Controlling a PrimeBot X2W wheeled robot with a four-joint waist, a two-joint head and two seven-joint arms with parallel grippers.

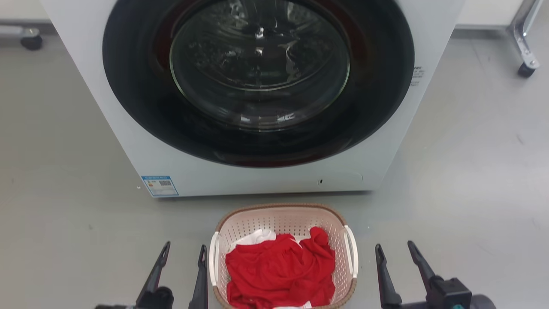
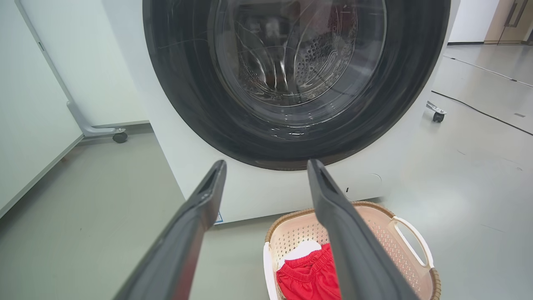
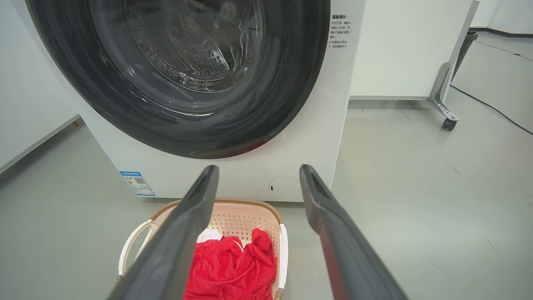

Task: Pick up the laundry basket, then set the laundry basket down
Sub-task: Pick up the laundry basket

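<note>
The laundry basket stands on the grey floor just in front of the washing machine, pale pink with a brown braided rim and white side handles. Red and white clothes lie inside it. My left gripper stands open just left of the basket's left handle, apart from it. My right gripper stands open a little right of the right handle. In the left wrist view the basket sits low right behind my inner finger, with my left gripper open above it. The right wrist view has the basket low left and my right gripper open.
A white front-loading washing machine with a shut dark round door rises right behind the basket. Wheeled metal frame legs stand at the far right, and a caster at the far left. Open grey floor lies on both sides.
</note>
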